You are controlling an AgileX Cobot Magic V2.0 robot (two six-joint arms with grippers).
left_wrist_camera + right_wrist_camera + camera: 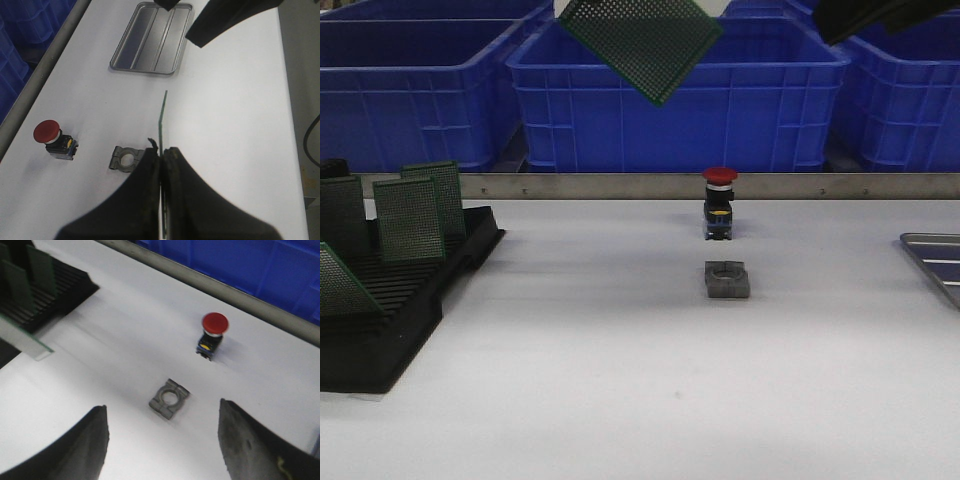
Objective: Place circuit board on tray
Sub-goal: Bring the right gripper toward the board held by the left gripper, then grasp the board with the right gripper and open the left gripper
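Note:
A green perforated circuit board hangs high above the table's middle, tilted like a diamond. In the left wrist view it shows edge-on, and my left gripper is shut on its lower edge. The silver ridged tray lies empty on the white table beyond the board; only its corner shows at the front view's right edge. My right gripper is open and empty, high above the grey clamp block. Its arm shows dark at the front view's top right.
A red-capped push button and a grey clamp block stand mid-table. A black slotted rack with several upright boards is at the left. Blue crates stand behind a metal rail.

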